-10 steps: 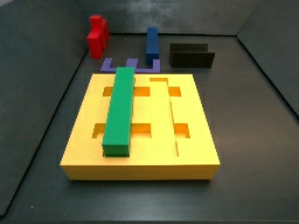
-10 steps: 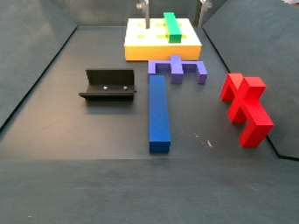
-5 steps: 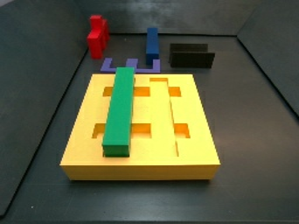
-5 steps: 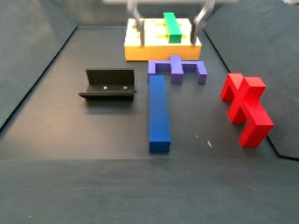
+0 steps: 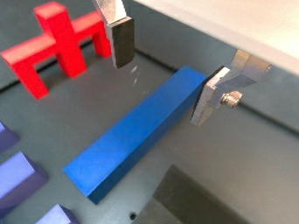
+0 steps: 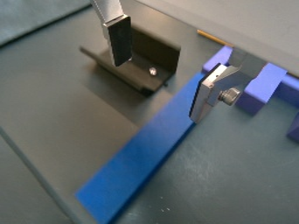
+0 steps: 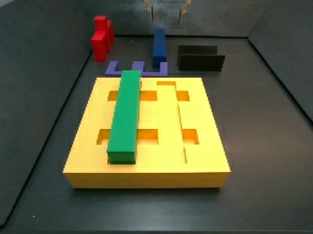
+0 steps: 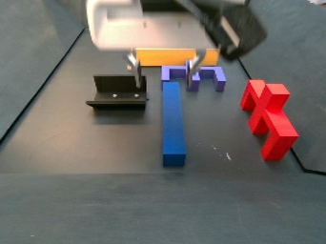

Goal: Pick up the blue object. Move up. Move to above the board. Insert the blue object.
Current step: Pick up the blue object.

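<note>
A dark fixture (image 6: 140,57) stands on the grey worktop (image 8: 76,181) just beyond one of the fingers (image 6: 118,39). A purple U-shaped piece (image 6: 263,83) lies close beside the opposite finger. In a wrist view a red piece (image 5: 59,48) with stubby arms stands upright on the outer side of one finger, apart from it. In a side view a green bar (image 7: 124,114) lies flat, well apart from the fingers.

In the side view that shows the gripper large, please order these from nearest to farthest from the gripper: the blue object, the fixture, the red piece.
From the gripper:
1. The blue object, directly under the open fingers, lying on the floor.
2. The fixture, close on the side opposite the red piece.
3. The red piece, farthest, across the blue object from the fixture.
</note>
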Robot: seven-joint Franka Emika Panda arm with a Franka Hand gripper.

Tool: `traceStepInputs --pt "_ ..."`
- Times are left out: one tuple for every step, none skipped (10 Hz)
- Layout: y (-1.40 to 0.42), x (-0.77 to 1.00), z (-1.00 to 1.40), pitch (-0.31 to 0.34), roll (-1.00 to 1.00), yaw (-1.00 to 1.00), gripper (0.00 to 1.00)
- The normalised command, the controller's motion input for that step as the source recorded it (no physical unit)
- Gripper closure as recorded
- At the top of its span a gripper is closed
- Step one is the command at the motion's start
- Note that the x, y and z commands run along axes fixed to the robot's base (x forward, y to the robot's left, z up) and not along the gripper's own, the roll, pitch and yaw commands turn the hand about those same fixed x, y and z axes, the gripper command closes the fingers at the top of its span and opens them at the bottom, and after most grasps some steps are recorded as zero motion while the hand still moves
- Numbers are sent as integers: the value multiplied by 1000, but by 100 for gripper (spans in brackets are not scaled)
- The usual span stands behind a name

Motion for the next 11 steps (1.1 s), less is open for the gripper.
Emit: traceStepInputs --pt "0 -451 -894 -173 37 97 0" --pt "31 -394 -789 -164 0 80 0" --pt "51 -143 -826 -170 0 20 0" --pt "106 0 -631 -134 -39 0 0" --pt "74 260 -460 -84 -76 0 0" --pt "74 229 -354 -37 -40 0 0" --pt "40 0 -271 -69 -13 0 0" --pt "29 0 -89 -7 -57 0 0" --pt "0 0 49 0 -64 0 0" --pt "0 0 57 0 -54 0 0" --pt "0 3 160 1 -44 0 0"
